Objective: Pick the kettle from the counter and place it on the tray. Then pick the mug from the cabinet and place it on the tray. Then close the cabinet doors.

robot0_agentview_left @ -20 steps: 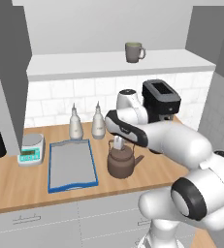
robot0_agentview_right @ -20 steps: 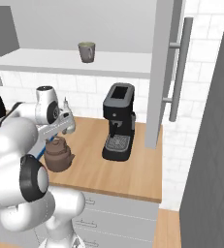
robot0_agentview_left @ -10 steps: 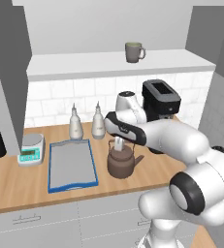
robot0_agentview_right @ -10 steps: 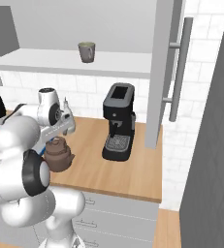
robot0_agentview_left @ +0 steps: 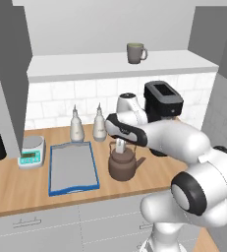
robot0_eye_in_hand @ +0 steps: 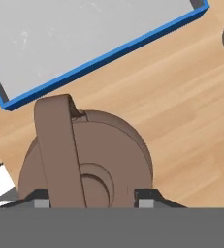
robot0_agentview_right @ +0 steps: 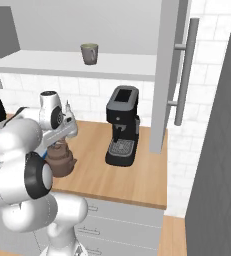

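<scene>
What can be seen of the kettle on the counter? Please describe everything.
The kettle is squat, round and dark brown, with a matte look. It has a lid knob, a short spout and a thin arched handle. It stands upright on the wooden counter, just beside the blue-rimmed tray and apart from it. The gripper straddles its handle from above, with a fingertip on each side.

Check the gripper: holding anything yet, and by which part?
Nothing yet. The gripper straddles the kettle at its arched handle, fingertips either side, but it is still open.
</scene>
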Available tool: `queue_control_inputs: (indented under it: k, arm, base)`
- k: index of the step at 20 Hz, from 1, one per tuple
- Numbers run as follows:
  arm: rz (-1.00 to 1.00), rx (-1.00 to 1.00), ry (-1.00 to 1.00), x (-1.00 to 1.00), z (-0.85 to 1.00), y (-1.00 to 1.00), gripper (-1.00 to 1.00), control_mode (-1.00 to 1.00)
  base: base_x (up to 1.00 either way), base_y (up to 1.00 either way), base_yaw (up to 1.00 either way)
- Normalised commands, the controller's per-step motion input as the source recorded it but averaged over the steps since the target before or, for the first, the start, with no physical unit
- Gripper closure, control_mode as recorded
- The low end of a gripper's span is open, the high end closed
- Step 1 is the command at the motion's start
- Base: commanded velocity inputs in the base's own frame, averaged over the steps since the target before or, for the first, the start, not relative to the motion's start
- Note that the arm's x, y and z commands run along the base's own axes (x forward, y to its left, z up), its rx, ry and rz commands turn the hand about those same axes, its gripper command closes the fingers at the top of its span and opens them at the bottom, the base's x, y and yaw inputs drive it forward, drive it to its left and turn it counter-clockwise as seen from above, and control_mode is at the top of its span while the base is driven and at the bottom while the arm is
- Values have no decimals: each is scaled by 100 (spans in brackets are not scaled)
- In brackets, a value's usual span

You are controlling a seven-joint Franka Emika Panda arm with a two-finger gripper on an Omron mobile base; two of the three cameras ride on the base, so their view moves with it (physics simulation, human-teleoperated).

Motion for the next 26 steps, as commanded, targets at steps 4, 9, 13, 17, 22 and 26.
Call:
queue_control_inputs:
  k: [4, 9, 13, 17, 22, 26]
  arm:
    - [0, 0, 0, -6, -4, 0, 100, -100]
    - [0, 0, -4, -30, 20, 0, 100, -100]
    - [0, 0, -6, -29, 56, 1, 100, -100]
    - [0, 0, -3, -12, 49, 23, 100, -100]
    - [0, 0, -3, 0, 24, 51, 100, -100]
    - [0, 0, -2, 8, 5, 61, 100, -100]
  base:
    - [0, 0, 0]
    - [0, 0, 0]
    - [0, 0, 0]
    - [0, 0, 0]
    - [0, 0, 0]
    - [0, 0, 0]
